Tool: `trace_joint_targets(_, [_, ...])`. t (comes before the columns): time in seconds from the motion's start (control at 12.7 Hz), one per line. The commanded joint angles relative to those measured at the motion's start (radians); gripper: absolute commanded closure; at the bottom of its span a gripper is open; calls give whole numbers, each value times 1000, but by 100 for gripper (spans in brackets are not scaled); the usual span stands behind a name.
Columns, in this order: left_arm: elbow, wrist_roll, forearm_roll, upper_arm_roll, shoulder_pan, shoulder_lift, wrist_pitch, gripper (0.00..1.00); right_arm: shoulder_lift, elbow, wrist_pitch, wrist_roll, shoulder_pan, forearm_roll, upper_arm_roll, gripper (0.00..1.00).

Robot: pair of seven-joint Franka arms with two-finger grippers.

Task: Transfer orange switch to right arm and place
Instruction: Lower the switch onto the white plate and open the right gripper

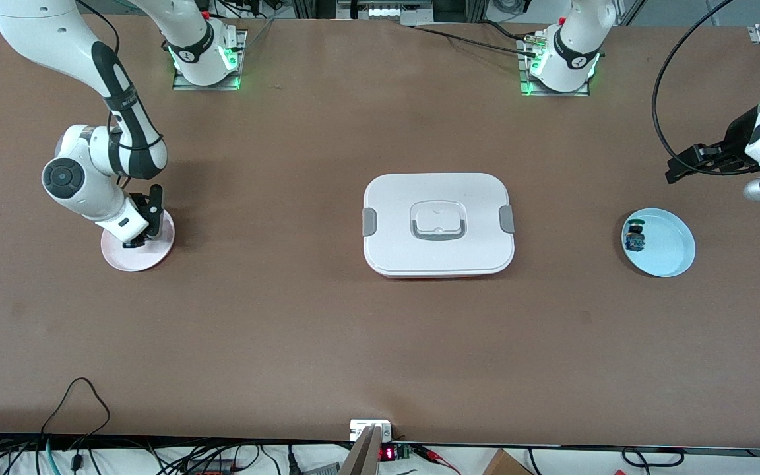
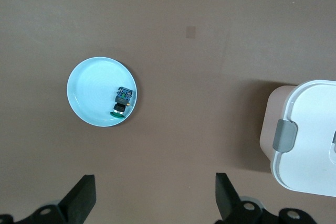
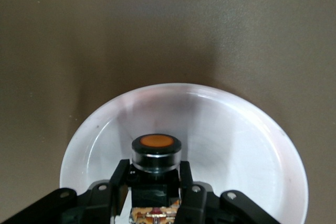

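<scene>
R gripper (image 3: 155, 195) is pinched on the orange switch (image 3: 156, 153), fingers (image 3: 118, 179) clamped on the black body just under the metal ring, orange cap facing out from the wrist. In the front view the R gripper (image 1: 137, 239) is down over the pink plate (image 1: 159, 254) at the right arm's end of the table; wrist view shows the switch low inside the plate (image 3: 252, 145), but can't tell if it touches the plate floor yet. Handling, as a guess: tiny, light, rigid plastic w/ a metal bezel, so no squash risk, but smooth sides + small grip area mean it could twist or pop out if squeezed off-center. Best hold is where it is now, across the flat sides of the body, not on the round cap (rolls, and the button may depress) and not on the yellowish base w/ terminals (could bend). Top-heavy-ish shape, prob tips over when let go unless set down flat. L gripper (image 2: 152, 198) is spread wide, holding nothing, up over the table near the blue plate (image 2: 89, 93), waiting. That plate holds the blue part (image 2: 122, 100) w/ green cap, not the one wanted. White lidded box (image 1: 438, 224) sits mid-table, between the plates.
</scene>
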Motion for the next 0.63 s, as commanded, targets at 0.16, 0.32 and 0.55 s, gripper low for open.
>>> trace_joint_targets(0.16, [29, -6, -17, 3, 3, 20, -10, 0, -5, -14, 40, -31, -30, 13, 10, 93])
trace_joint_targets(0.32, [29, -6, -11, 3, 4, 20, -10, 0, -5, -14, 40, -15, -30, 18, 10, 29])
trace_joint_targets(0.55, [29, -6, -11, 3, 9, 29, -9, 0, -45, -13, 29, -13, -28, 60, 11, 0])
